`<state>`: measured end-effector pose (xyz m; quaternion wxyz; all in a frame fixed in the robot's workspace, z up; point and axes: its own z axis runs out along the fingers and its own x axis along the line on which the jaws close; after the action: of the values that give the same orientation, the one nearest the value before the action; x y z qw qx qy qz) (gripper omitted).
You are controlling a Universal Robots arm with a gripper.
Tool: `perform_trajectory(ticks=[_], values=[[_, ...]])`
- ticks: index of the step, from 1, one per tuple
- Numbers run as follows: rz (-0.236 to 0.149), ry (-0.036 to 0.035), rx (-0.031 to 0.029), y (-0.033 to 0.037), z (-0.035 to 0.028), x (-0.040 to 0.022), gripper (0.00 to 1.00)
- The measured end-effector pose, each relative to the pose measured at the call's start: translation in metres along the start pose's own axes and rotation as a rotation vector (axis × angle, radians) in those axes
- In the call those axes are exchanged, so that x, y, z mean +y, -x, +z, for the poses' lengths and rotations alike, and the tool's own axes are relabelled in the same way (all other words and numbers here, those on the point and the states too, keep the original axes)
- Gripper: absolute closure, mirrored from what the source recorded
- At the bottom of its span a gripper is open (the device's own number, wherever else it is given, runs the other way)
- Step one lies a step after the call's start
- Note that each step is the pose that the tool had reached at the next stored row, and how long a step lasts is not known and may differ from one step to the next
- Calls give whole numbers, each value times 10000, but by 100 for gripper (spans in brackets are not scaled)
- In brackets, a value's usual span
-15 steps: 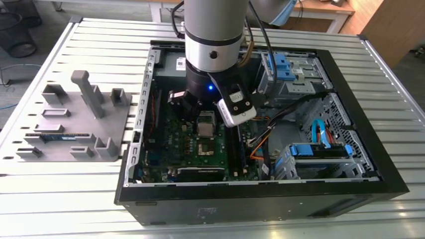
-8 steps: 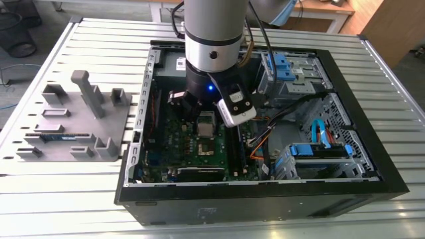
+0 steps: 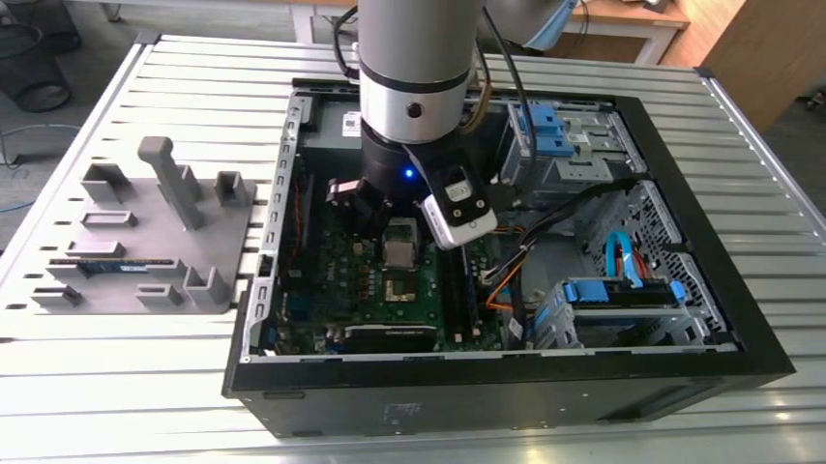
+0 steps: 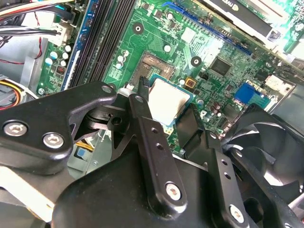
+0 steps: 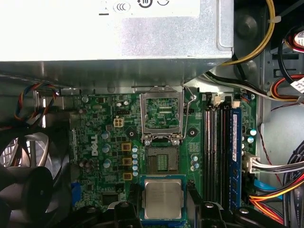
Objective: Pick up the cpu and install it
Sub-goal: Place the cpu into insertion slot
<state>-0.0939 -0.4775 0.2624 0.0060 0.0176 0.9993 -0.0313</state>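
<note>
Your gripper (image 4: 166, 102) is closest | jaws closed part way, pinching the cpu (image 5: 163, 199) between them | empty socket (image 5: 161, 159) just past the jaws, lid (image 5: 163, 116) up | pick-up done; cpu not in yet.

The open socket (image 5: 161, 159) lies bare just beside the cpu (image 5: 163, 198) I hold. The swung-open hinged frame (image 5: 162, 116) and the power supply (image 5: 114, 28) wall one end. Memory slots (image 5: 221, 152) flank one side, and the fan (image 5: 28, 175) crowds the motherboard's (image 5: 95, 142) opposite edge.
</note>
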Motion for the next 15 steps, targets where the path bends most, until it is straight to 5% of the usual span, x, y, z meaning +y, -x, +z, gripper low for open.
perform_trajectory(ticks=[15], values=[[-2,-72,-2,0,71,-1,53]])
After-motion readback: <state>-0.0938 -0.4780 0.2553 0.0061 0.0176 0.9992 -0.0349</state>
